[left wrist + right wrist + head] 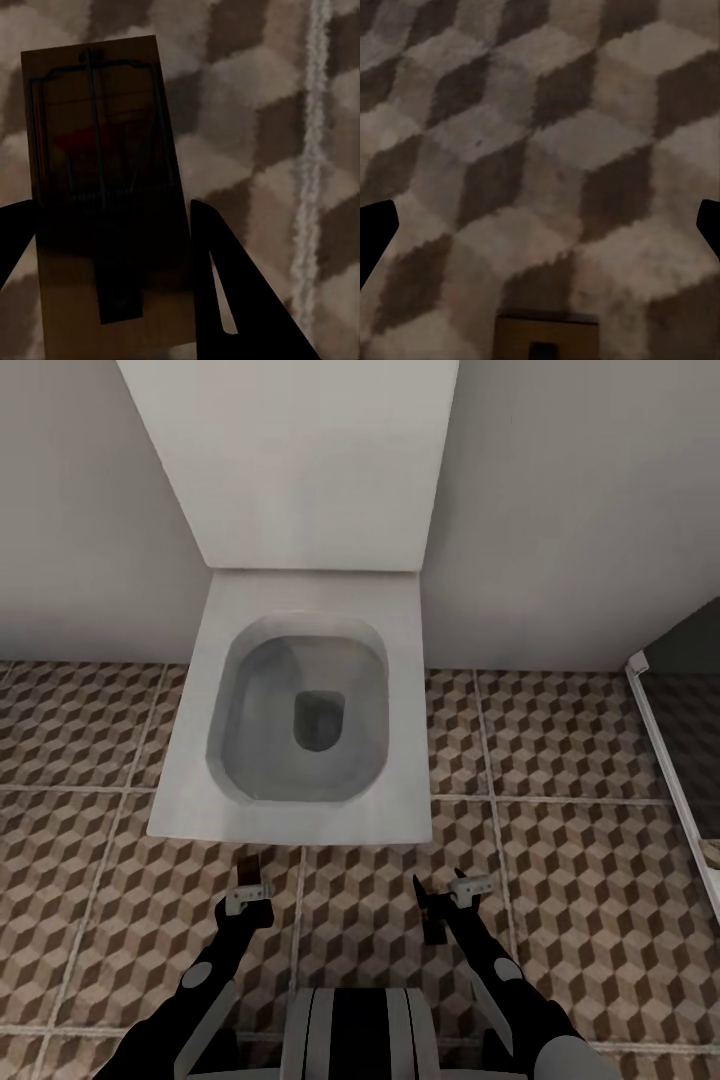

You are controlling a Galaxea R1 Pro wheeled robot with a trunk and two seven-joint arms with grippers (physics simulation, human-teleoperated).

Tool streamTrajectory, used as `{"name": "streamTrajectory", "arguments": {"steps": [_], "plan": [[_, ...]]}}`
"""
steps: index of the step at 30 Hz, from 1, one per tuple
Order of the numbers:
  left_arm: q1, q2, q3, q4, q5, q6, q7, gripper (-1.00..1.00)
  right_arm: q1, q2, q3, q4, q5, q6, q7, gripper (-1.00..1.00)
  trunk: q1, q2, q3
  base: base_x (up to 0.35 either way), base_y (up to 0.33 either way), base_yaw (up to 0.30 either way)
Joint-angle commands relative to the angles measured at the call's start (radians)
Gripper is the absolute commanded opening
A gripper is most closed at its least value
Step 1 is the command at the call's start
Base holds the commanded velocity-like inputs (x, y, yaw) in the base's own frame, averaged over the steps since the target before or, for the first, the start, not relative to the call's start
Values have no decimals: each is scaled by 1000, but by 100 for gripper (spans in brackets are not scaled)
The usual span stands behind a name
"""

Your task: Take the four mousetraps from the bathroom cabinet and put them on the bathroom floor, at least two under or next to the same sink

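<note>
From the head view the robot faced a toilet [300, 720] at 12 o'clock, both arms low over the bathroom floor [560, 880]. The left tool [250, 880] was clenched on a mousetrap [105, 195], the board pinched between its dark fingers [225, 285] above the tiles. The right tool [445, 905] hung with fingers spread wide; a tan board edge [547, 337] showed near it, though I cannot tell whether it was held. The likely risk was dropping the trap here, beside the toilet rather than a sink, or its slipping and landing askew.
</note>
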Motion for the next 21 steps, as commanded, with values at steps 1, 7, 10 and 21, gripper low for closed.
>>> {"name": "streamTrajectory", "arguments": {"steps": [1,7,10,21], "plan": [[-1,2,-7,0,6,-5,11,-100,0,0,0,1,-3,-3,4,100,0,0,0,-3,0,0],[-1,2,-7,0,6,-5,11,-100,0,-1,0,-4,-3,-51,4,100,0,0,0,0,0,0],[-1,2,-7,1,6,-5,11,-100,0,-2,0,-9,-4,-83,1,100,0,0,0,0,0,0],[-1,2,-7,2,6,-5,11,-100,0,-2,1,-17,-9,-97,-1,100,0,0,0,0,0,0]]}}
